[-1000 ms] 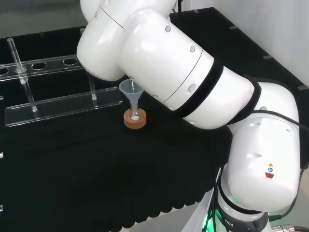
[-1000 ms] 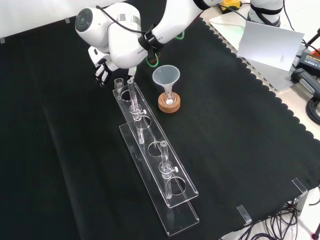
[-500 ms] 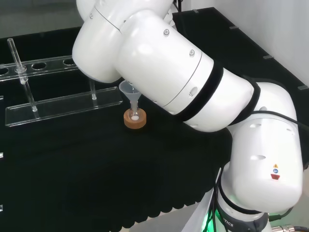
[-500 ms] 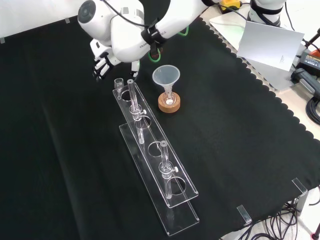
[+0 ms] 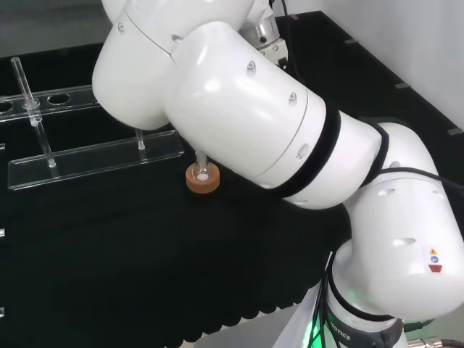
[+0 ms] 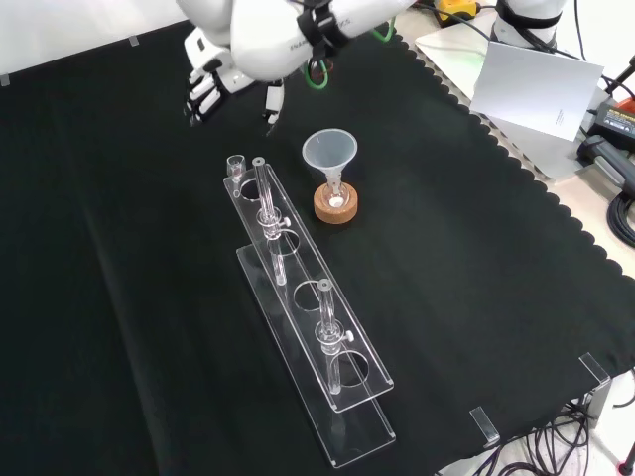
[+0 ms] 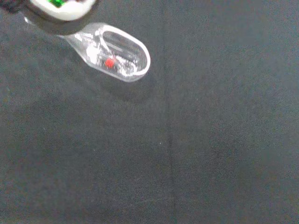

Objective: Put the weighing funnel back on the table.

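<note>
Hand [image 6: 203, 87]: in the front view it is at the top, raised above the black-clothed worktop [image 6: 129, 317], with its fingers [image 6: 196, 99] curled downward.

Weighing funnel [image 7: 119, 55]: in the wrist view it is a small clear scoop with a red speck inside. Its stem end runs up against the blurred white part of the hand [image 7: 60, 9]. It casts a shadow set apart from it on the cloth, so it is held off the worktop and not yet set down. The contact point itself is blurred.

Other ware, front view: the funnel [image 6: 329, 151] stands mouth up with its stem in a small flask on a cork ring [image 6: 335, 205]. It is below and right of the hand, apart from it. A clear tube rack [image 6: 308, 327] lies just left of the cork ring.
</note>
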`<state>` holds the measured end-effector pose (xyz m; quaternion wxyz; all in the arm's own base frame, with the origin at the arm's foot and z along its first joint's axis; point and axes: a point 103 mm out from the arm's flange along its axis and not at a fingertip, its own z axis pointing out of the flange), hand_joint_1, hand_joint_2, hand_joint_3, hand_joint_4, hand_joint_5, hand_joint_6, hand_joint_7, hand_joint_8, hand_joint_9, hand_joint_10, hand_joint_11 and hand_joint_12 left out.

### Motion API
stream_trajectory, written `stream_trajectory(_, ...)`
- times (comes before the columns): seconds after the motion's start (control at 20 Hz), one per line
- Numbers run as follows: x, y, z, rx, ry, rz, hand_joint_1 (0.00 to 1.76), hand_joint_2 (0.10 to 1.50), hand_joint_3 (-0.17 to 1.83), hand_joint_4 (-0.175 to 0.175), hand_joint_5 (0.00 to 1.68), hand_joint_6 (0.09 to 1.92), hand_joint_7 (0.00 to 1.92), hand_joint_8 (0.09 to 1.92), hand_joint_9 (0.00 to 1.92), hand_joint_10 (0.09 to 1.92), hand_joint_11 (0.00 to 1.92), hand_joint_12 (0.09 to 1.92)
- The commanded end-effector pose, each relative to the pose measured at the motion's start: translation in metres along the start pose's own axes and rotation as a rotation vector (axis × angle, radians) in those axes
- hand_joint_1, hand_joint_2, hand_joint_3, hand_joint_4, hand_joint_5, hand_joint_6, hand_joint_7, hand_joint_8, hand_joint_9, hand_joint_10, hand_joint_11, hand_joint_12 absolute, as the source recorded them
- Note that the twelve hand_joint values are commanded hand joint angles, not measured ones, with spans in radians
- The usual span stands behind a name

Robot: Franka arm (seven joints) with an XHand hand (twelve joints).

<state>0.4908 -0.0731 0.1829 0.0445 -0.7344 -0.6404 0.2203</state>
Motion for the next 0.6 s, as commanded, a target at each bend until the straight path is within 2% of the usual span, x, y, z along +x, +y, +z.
stream_trajectory(0.05,-0.007,-0.051,-0.029,-0.023,0.117,0.004,0.75,0.69,0.38,-0.053,0.31,0.09,0.06,0.71,0.63,0.09,0.26,1.33)
stream_trajectory(0.4,-0.001,-0.096,-0.044,-0.031,0.133,0.006,0.7,0.71,0.38,-0.054,0.31,0.09,0.07,0.71,0.64,0.09,0.27,1.34)
stream_trajectory(0.5,-0.006,-0.097,-0.042,-0.017,0.149,0.0,0.7,0.71,0.38,-0.054,0.31,0.09,0.07,0.71,0.64,0.09,0.27,1.34)
stream_trajectory(0.6,-0.006,-0.105,-0.044,-0.032,0.151,-0.001,0.69,0.71,0.38,-0.054,0.31,0.09,0.08,0.71,0.64,0.09,0.27,1.34)
